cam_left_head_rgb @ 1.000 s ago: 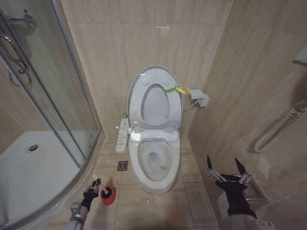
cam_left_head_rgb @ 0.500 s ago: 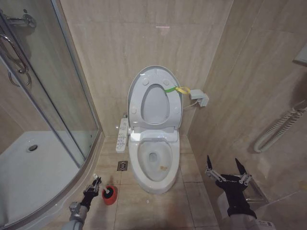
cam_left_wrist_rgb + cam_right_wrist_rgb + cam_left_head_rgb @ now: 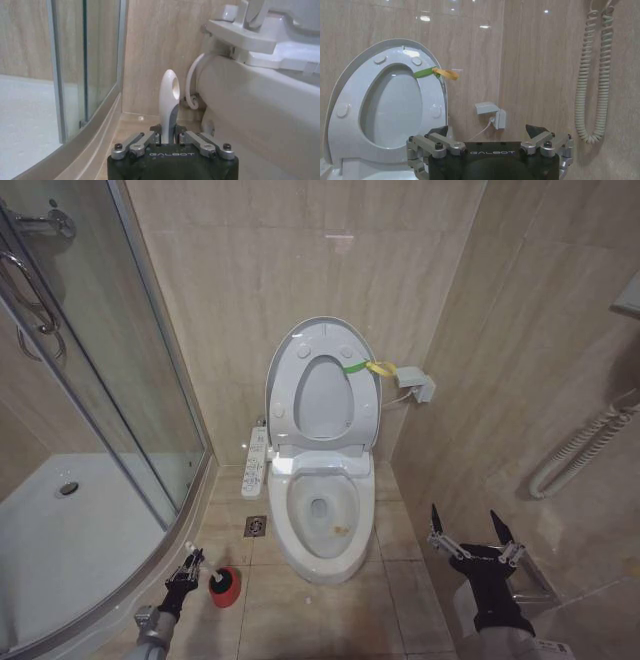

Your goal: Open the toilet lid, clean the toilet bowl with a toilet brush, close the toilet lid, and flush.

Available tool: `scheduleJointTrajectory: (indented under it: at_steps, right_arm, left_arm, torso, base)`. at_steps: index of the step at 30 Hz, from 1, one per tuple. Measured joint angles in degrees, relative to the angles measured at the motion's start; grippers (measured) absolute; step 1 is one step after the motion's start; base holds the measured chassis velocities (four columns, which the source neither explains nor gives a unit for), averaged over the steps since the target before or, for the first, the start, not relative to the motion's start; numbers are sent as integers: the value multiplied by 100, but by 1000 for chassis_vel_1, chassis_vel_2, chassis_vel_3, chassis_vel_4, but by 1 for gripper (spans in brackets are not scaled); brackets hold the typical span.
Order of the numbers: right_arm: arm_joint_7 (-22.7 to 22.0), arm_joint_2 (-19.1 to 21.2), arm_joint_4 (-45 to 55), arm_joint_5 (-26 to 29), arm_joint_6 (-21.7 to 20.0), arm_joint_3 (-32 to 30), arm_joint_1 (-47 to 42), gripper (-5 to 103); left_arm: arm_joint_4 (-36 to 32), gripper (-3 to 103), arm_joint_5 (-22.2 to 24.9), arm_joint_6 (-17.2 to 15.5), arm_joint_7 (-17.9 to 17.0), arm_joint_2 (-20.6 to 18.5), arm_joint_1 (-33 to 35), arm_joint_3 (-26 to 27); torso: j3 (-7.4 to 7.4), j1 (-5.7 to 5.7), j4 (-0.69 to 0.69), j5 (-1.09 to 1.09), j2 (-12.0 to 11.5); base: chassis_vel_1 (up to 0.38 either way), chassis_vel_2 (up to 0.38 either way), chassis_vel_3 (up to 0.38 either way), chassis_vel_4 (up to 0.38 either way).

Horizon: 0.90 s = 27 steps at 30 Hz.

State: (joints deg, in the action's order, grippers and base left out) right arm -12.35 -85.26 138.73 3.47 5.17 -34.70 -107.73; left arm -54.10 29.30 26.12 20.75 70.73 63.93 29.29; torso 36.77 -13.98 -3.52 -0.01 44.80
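Observation:
The toilet lid (image 3: pixel 322 395) stands raised against the wall with the seat ring in front of it, and its yellow-green strap (image 3: pixel 368 367) hangs at the right edge. Below it the toilet bowl (image 3: pixel 320 515) lies uncovered. On the floor left of the toilet, my left gripper (image 3: pixel 191 562) is shut on the toilet brush's white handle (image 3: pixel 169 93). The brush's dark head sits at the red holder cup (image 3: pixel 223 590). My right gripper (image 3: pixel 470 532) hangs open and empty, low beside the right wall. The right wrist view shows the raised lid (image 3: pixel 390 108) beyond that gripper (image 3: pixel 487 132).
A curved glass shower enclosure (image 3: pixel 120 410) and its white tray (image 3: pixel 60 530) fill the left. A floor drain (image 3: pixel 255 526) and the long button panel (image 3: pixel 256 463) lie left of the bowl. A wall box (image 3: pixel 415 384) and a coiled hose (image 3: pixel 575 450) are on the right.
My left gripper has shifted slightly left and nearer to me with the brush handle; the red cup has barely moved. The right arm is unchanged.

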Motion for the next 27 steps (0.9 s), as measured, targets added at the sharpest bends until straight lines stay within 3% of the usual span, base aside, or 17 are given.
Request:
scheduleJointTrajectory:
  at_steps: [2, 6, 12, 19, 27]
  right_arm:
    - [0, 0, 0, 0, 0, 0, 0, 100]
    - [0, 0, 0, 0, 0, 0, 0, 100]
    - [0, 0, 0, 0, 0, 0, 0, 100]
    - [0, 0, 0, 0, 0, 0, 0, 100]
    - [0, 0, 0, 0, 0, 0, 0, 100]
  left_arm:
    - [-348, 16, 100, -303, 56, -10, 198, -2]
    - [-544, 16, 89, -434, 128, 37, 296, 67]
    - [-655, 16, 55, -419, 148, 69, 337, 109]
    - [-607, 16, -154, -180, -49, 47, 367, 142]
    - [-711, 16, -615, -308, 92, -12, 498, 369]
  torso:
    - [0, 0, 1, 1, 0]
    - [-1, 2, 1, 0, 0]
    - [0, 1, 0, 1, 1]
    - [0, 1, 0, 0, 1]
    - [0, 1, 1, 0, 1]
  base:
    - [0, 0, 0, 0]
    - [0, 0, 0, 0]
    - [0, 0, 0, 0]
    - [0, 0, 0, 0]
    - [0, 0, 0, 0]
